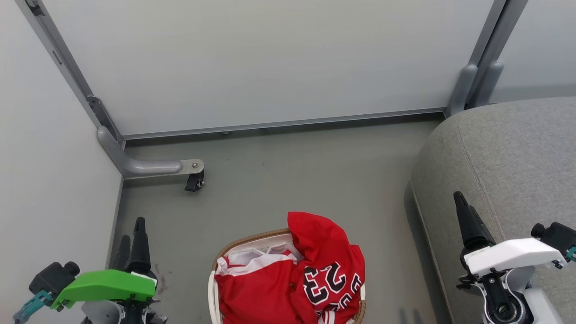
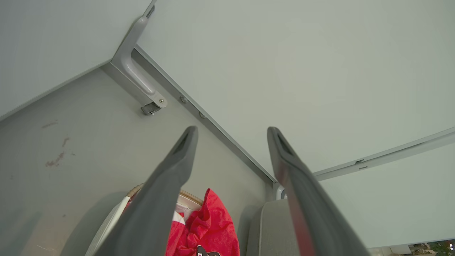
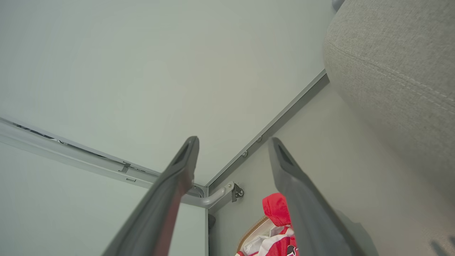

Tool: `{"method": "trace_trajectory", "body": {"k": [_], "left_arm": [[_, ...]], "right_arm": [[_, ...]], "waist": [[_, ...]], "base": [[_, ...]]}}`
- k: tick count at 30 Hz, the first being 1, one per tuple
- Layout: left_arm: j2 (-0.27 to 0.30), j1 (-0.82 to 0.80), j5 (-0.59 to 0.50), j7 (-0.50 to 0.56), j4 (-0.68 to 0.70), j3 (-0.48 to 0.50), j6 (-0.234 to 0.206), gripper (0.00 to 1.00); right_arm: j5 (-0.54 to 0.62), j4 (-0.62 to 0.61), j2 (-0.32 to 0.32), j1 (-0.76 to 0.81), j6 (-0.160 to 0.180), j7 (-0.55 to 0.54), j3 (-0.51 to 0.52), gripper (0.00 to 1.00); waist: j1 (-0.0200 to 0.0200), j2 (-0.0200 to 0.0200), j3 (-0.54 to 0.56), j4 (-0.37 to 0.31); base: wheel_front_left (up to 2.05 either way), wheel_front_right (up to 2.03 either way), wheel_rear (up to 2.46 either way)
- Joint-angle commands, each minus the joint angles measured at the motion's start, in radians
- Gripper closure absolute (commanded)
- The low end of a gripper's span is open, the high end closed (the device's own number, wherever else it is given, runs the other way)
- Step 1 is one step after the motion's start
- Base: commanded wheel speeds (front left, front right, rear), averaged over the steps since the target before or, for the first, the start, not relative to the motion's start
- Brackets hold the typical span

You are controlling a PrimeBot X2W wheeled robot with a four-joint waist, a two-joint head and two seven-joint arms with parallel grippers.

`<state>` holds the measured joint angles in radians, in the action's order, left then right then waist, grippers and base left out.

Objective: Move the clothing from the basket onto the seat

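Red clothing fills the basket [image 1: 249, 240] at the bottom middle of the head view: a jersey with black number 23 [image 1: 330, 265] heaped on the right, a red garment with white trim [image 1: 252, 281] on the left. The brown woven rim and white liner show behind them. The grey seat [image 1: 508, 157] lies to the right. My left gripper [image 1: 131, 236] stands open at lower left, clear of the basket. Over the seat's edge at lower right, my right gripper [image 1: 465, 216] hangs open and empty. In the wrist views the clothing [image 2: 208, 227] [image 3: 279, 213] lies below the spread fingers.
Pale partition panels wall in the grey floor [image 1: 279, 180] at the back and left. A metal foot with a black caster [image 1: 194, 181] juts out from the back left corner. Metal posts [image 1: 477, 76] stand at the back right, by the seat.
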<state>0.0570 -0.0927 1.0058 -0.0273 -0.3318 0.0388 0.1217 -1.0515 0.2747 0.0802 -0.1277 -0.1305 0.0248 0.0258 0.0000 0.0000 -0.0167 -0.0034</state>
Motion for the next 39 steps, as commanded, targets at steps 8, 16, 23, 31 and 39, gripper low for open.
{"method": "trace_trajectory", "body": {"k": [8, 16, 23, 31, 39], "left_arm": [[0.024, -0.056, -0.158, -0.036, -0.029, -0.040, -0.005, 0.00], [0.032, -0.076, -0.268, -0.062, -0.059, -0.066, -0.022, 0.00], [0.029, -0.067, -0.356, -0.083, -0.041, -0.087, -0.052, 0.00], [0.035, -0.039, -0.445, -0.107, -0.043, -0.100, -0.079, 0.00], [0.039, -0.018, -0.521, -0.127, -0.053, -0.104, -0.084, 0.00]], "right_arm": [[0.152, -0.011, 0.030, -0.048, 0.000, 0.038, -0.024, 0.00], [0.281, -0.001, 0.025, -0.069, 0.000, 0.064, -0.026, 0.00], [0.394, -0.008, 0.016, -0.056, 0.000, 0.086, -0.022, 0.00], [0.488, -0.007, 0.004, -0.031, 0.000, 0.109, -0.027, 0.00], [0.575, -0.007, 0.003, -0.018, 0.000, 0.131, -0.027, 0.00]], "waist": [[0.0000, 0.0000, -0.002, 0.002], [0.0000, 0.0000, -0.003, 0.002], [0.0000, 0.0000, -0.003, 0.003], [0.0000, 0.0000, 0.000, 0.000], [0.0000, 0.0000, 0.003, -0.001]], "base": [[0.00, 0.00, 0.00], [0.00, 0.00, 0.00], [0.00, 0.00, 0.00], [0.00, 0.00, 0.00], [0.00, 0.00, 0.00]]}}
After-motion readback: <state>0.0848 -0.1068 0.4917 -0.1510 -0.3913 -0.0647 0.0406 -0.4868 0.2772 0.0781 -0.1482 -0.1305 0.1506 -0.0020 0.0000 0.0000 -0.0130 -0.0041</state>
